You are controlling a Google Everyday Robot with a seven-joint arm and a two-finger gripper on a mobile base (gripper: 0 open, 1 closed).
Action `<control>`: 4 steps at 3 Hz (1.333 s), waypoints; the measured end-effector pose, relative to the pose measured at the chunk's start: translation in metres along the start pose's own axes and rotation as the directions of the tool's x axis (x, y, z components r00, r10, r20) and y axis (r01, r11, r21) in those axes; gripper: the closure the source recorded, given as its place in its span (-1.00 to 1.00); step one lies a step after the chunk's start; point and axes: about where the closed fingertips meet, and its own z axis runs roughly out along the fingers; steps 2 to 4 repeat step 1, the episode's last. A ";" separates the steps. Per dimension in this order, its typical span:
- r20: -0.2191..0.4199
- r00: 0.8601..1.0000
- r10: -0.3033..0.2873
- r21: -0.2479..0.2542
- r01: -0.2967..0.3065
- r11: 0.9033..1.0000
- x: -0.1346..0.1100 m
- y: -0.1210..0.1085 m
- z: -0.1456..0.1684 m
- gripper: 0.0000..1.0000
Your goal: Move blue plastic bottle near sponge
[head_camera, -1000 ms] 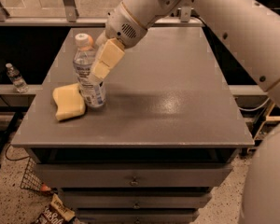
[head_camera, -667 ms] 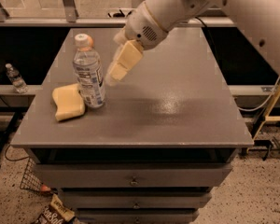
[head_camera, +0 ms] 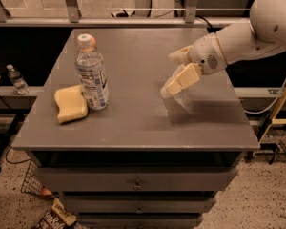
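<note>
1. We are looking at the bottle (head_camera: 91, 75) standing upright on the left part of the bench (head_camera: 133, 128). Its base is sitting just beside the sponge (head_camera: 70, 104), against the sponge's right edge. We cannot tell whether the two are actually touching.
2. The bottle is keeping the same spot and the same upright pose it had a second ago, and the sponge is lying as it was. Neither is shifting.
3. What is changing is the hand (head_camera: 170, 73). A second ago it was hanging right at the bottle's shoulder. Now it is hovering low over the right half of the bench, well apart from the bottle, with the arm (head_camera: 238, 42) drawing it back to the right.
4. The hand is showing as spread, with nothing between its two parts, so it is carrying nothing away.
5. We are reading this as release and retreat. With the bottle resting next to the sponge and standing free, we are judging the task as good as done.
6. The bottle is looking clear and tall, with a pale cap and a white-and-dark label wrapping its middle. Being tall and narrow, it is probably easy to topple, so the wide gap is reassuring us.
7. Further out, a small bottle (head_camera: 16, 79) is standing off the bench to the left.
</note>
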 end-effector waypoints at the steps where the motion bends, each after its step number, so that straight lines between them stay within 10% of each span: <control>1: 0.004 1.000 0.011 0.001 -0.011 1.000 0.005 -0.001 -0.002 -1.00; 4: 0.004 1.000 0.011 0.001 -0.011 1.000 0.005 -0.001 -0.002 -1.00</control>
